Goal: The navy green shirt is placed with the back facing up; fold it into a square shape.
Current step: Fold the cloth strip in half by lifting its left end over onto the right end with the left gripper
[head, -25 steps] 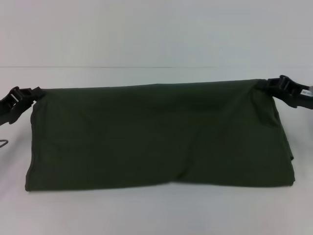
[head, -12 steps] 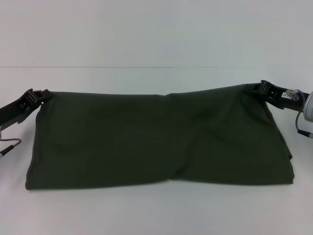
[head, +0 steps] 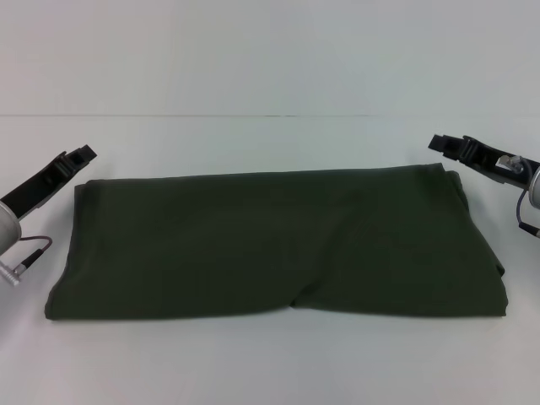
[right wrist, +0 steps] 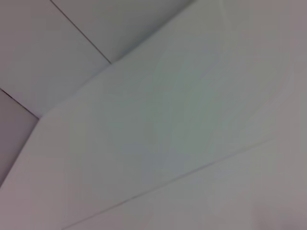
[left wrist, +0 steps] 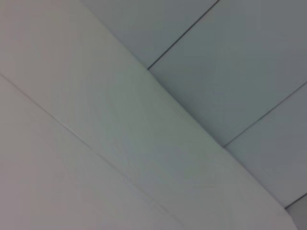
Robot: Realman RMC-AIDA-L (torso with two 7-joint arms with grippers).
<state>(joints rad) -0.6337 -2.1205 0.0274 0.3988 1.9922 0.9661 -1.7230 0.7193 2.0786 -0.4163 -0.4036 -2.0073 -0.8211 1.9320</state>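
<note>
Left jaws: we see the left gripper (head: 82,154) just off the far left corner of the navy green shirt (head: 278,245), its fingers parted and holding nothing, clear of the cloth.
Right jaws: our right gripper (head: 445,145) sits just off the shirt's far right corner, fingers likewise spread and empty, apart from the fabric.
Wrist views: both show only pale panels and seams, no shirt and no fingers, so we judge the jaws from the head view alone.
Shirt: it lies flat on the white table (head: 270,371) as a wide, low band, plain side up, with a doubled edge along its near side and a small pucker at the middle of that edge.
Step in hand: we judge a lengthwise fold to be laid down and let go; the shape is a long rectangle, not yet a square.
Next move: we think a crosswise fold is called for, one short end carried over toward the other. That would need a fresh pinch on both corners of one end, gathering all the layers so none slips.
</note>
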